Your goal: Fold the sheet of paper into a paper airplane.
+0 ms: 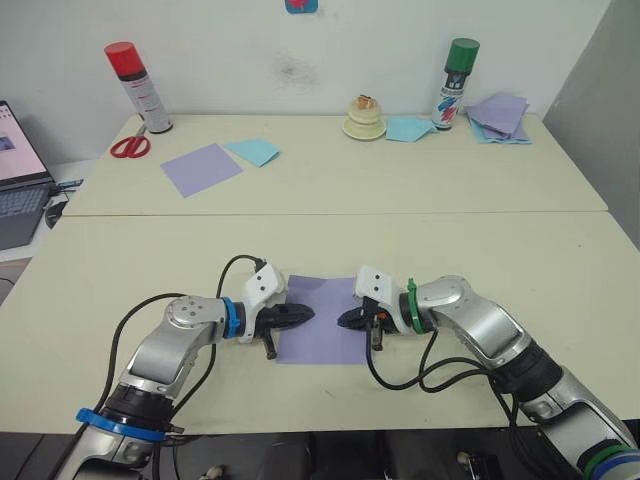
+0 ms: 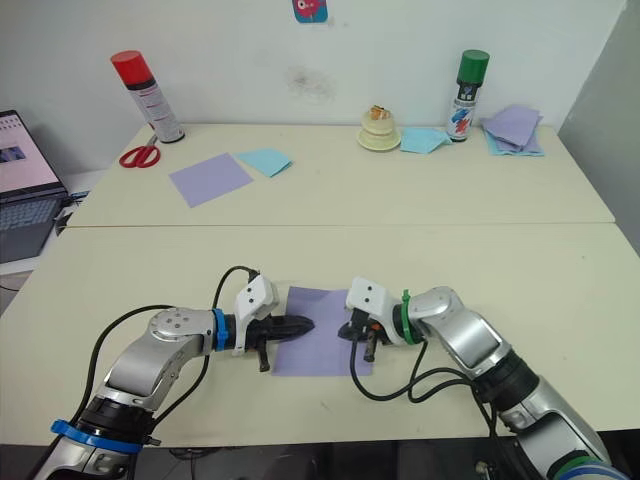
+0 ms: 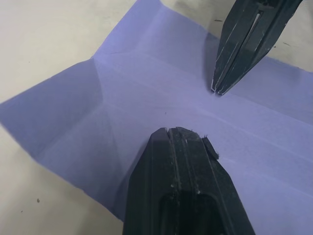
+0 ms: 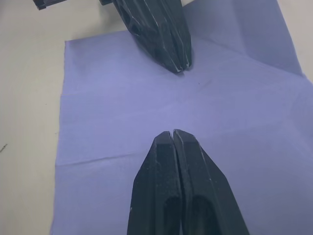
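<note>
At the far left edge of the frame a laptop [image 1: 18, 170] sat open. Up in the upper left, a red-capped spray can [image 1: 137, 86] stood on the counter [image 1: 120, 270] with red scissors [image 1: 130, 146] just beside it, and a smooth lavender sheet [image 1: 201, 168] lay next to a light blue sheet [image 1: 252, 151].

Low and left of centre, the left hand [image 1: 306, 315] reached in, its fingers pressed together, tip resting on the left part of the sheet of paper [image 1: 322, 300]. That creased lavender sheet lay flat at the lower centre of the frame, between the two arms. From the other side came the right hand [image 1: 343, 320], fingers also pressed together, tip down on the sheet's right part, pointing at the left hand with a small gap between.

In the upper right, a cream-coloured object [image 1: 364, 118] sat near a green-capped spray can [image 1: 456, 84], and a stack of purple sheets [image 1: 499, 115] lay beyond it.
</note>
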